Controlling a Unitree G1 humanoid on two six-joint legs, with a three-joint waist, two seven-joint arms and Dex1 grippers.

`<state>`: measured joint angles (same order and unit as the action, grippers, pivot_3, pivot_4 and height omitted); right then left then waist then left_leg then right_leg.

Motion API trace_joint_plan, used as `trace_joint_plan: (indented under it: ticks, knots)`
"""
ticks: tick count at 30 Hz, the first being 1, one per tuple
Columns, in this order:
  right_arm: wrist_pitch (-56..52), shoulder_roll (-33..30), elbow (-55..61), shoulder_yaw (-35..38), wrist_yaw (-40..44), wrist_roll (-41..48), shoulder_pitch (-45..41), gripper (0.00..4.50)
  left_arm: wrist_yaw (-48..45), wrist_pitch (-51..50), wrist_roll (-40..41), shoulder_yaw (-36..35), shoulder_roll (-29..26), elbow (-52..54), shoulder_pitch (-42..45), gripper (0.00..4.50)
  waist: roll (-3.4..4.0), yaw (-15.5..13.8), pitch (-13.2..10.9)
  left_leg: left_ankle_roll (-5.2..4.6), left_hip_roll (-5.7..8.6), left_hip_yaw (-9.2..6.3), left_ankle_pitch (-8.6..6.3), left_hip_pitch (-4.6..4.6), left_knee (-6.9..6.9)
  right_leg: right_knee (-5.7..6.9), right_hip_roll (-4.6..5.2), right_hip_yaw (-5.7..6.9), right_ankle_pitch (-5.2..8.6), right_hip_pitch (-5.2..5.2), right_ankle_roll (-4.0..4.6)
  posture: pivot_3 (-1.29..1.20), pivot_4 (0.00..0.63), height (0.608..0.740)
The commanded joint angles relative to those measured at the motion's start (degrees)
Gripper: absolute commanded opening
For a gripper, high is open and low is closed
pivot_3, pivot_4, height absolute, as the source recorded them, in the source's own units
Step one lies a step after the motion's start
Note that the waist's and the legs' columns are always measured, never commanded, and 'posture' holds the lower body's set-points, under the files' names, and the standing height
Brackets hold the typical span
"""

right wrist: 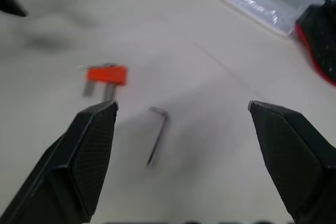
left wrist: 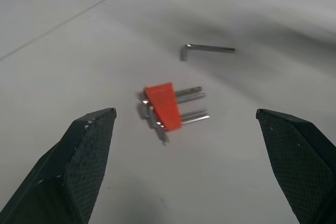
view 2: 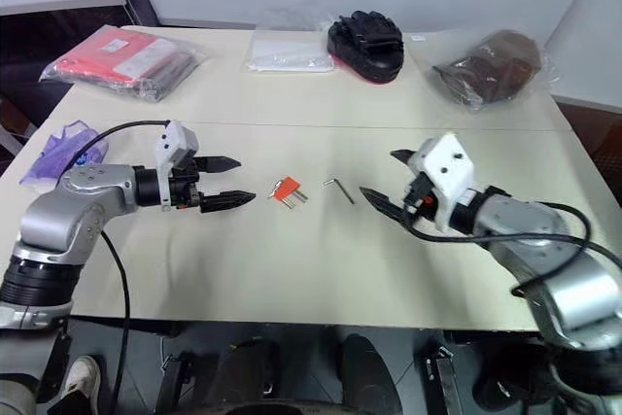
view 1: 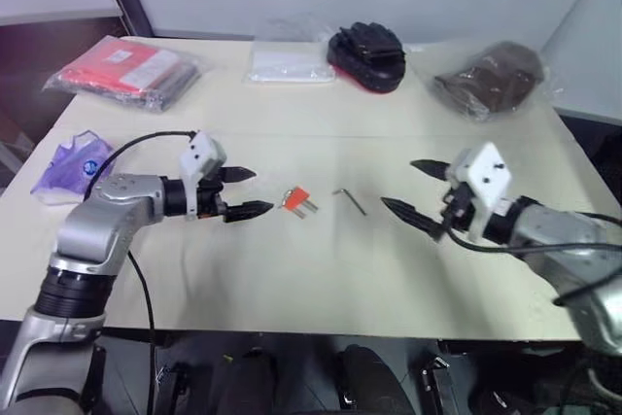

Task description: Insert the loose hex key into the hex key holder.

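1. The left gripper (view 1: 241, 192) hovers low over the pale table (view 1: 292, 279) with its two black fingers spread wide and nothing between them, pointing toward the table's middle.
2. Just beyond its fingertips lies the hex key holder (view 1: 295, 199), a small orange-red plastic block resting flat, well clear of any edge. Its short grey metal keys stick out toward the right and slightly toward the robot, so its long axis runs roughly crosswise.
3. Near it, but apart, lies the loose hex key (view 1: 351, 200), a thin dark-grey L-shaped metal rod. Its bend sits at the end nearer the holder, and its long leg slants away to the right and toward the robot.
4. The right gripper (view 1: 407, 188) hovers just right of that rod, fingers also wide and empty, aimed at it.
5. Risks, as I judge them: the rod lies flat and is very thin, so closing fingers may skid it away or pinch it crooked; the light holder may slide when nudged, unless it is gripped squarely.
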<state>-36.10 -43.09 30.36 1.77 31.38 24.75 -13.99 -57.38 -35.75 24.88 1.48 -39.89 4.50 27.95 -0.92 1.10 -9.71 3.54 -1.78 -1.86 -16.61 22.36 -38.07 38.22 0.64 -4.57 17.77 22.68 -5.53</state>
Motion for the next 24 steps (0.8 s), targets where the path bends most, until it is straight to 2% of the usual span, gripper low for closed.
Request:
trace_joint_plan:
  ticks: [1, 9, 15, 24]
  knots:
    - [7.15, 3.33, -6.97, -6.67, -0.60, -8.10, -4.31, 4.19, 1.78, 3.02, -1.62, -0.34, 1.23, -0.67, 0.69, 4.47, 0.00, -0.06, 0.00, 0.00, 0.00, -0.01, 0.00, 0.02, 0.00, 0.00, 0.00, 0.01, 0.00, 0.02, 0.00, 0.00, 0.150, 0.740]
    - [21.95, 14.30, -30.78, -18.52, 2.42, -20.08, -16.99, 4.19, 2.43, 3.14, -1.61, -1.11, 2.00, 0.86, -0.28, 4.47, 0.00, 0.13, -0.01, 0.00, -0.01, 0.04, 0.00, 0.07, -0.01, 0.07, 0.03, 0.01, -0.01, 0.12, 0.00, 0.00, 0.150, 0.740]
    - [28.79, 19.28, -40.71, -19.91, 3.71, -23.66, -19.45, 4.19, 3.70, 2.38, -1.01, -1.88, 2.02, 2.40, -1.19, 4.47, 0.00, -0.14, -0.01, 0.01, -0.01, 0.00, 0.00, 0.08, 0.00, 0.13, 0.09, 0.05, -0.01, 0.14, 0.00, 0.00, 0.150, 0.740]
    - [36.12, 21.34, -48.82, -20.22, 4.29, -28.73, -21.05, 4.19, 5.11, 1.88, -0.50, -2.00, 2.52, 3.93, -1.94, 4.47, 0.01, 0.12, -0.01, 0.01, -0.01, 0.03, 0.01, 0.05, -0.02, 0.23, 0.10, 0.05, -0.02, 0.16, -0.01, 0.00, 0.150, 0.740]
